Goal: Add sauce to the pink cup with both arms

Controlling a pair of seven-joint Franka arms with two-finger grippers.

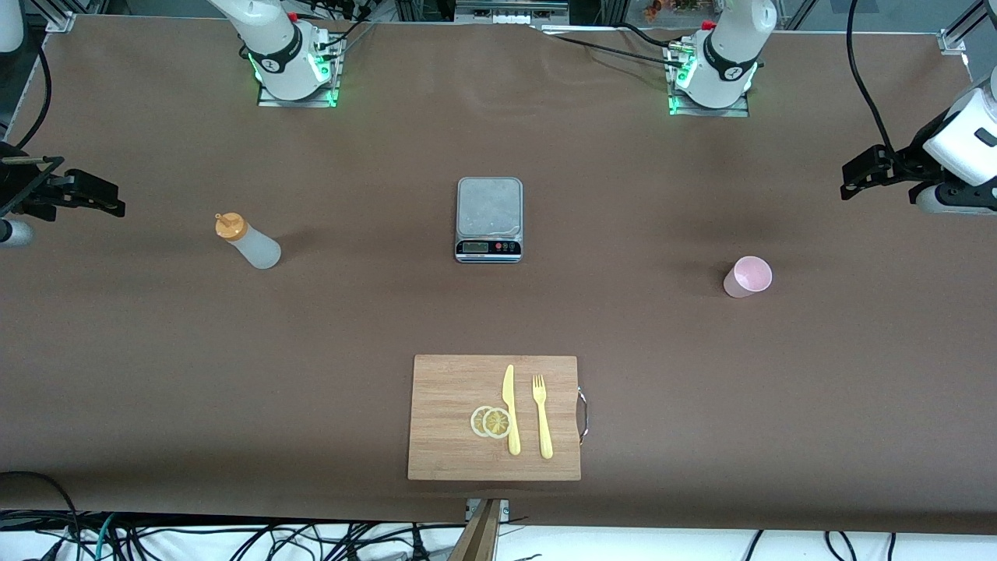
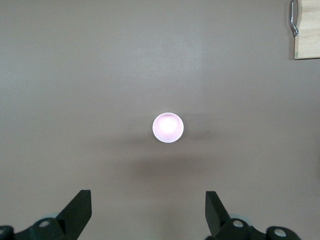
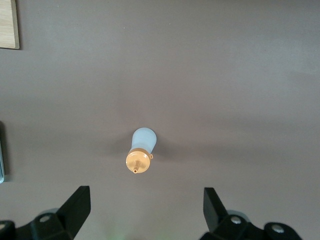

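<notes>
The sauce bottle (image 1: 248, 241), translucent whitish with an orange nozzle cap, stands upright toward the right arm's end of the table. The right wrist view shows it from above (image 3: 141, 150). The pink cup (image 1: 748, 276) stands upright toward the left arm's end; the left wrist view looks down into it (image 2: 168, 127). My right gripper (image 1: 101, 199) hangs high over the table's edge at its own end, open and empty (image 3: 147, 207). My left gripper (image 1: 857, 178) hangs high over the table at its end, open and empty (image 2: 148, 210). Neither gripper touches anything.
A silver kitchen scale (image 1: 489, 218) sits mid-table between bottle and cup. A wooden cutting board (image 1: 452, 421) lies nearer the front camera, carrying a yellow knife (image 1: 511, 409), a yellow fork (image 1: 542, 417) and two lemon slices (image 1: 491, 421). The board's corner shows in the left wrist view (image 2: 306, 35).
</notes>
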